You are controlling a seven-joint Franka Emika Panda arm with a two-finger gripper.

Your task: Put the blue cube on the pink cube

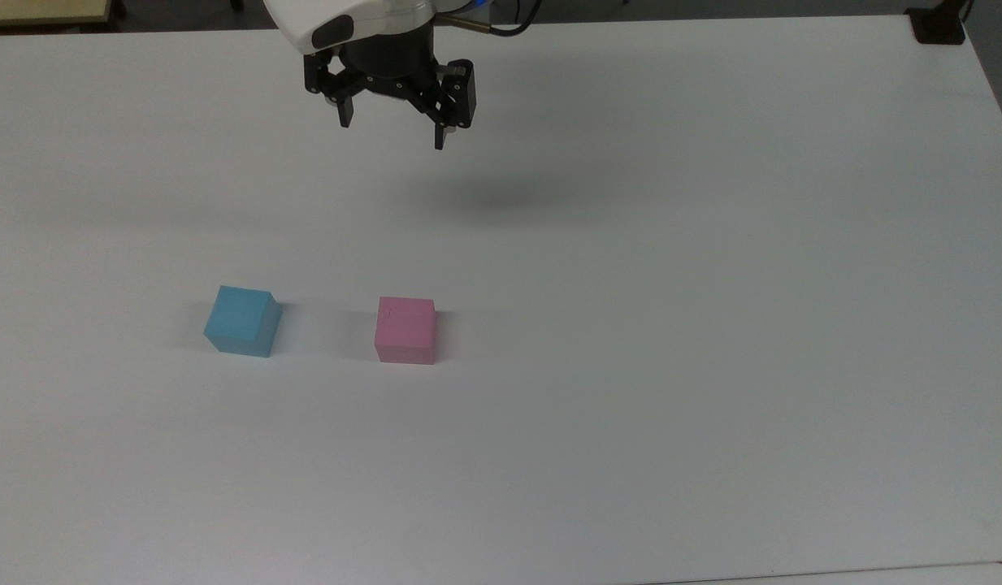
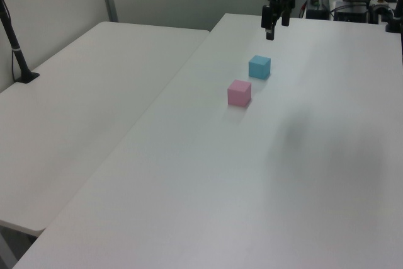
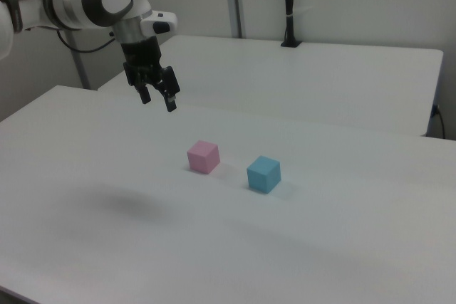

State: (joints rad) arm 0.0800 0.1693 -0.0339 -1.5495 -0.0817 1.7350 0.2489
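- In the top view, going from left to right, we first see the blue cube on the white table, turned a little so that one corner points to the near side
- To its right, apart from it, the pink cube stands square on the table, with nothing on top
- Our gripper hangs in the air at the far side, well apart from both cubes; the blue cube lies toward the near side and to the top view's left of it, farther than the pink one
- Its fingers are spread wide and they hold nothing and touch nothing
- We judge that the next move is toward the blue cube, with a small turn of the wrist to meet its faces
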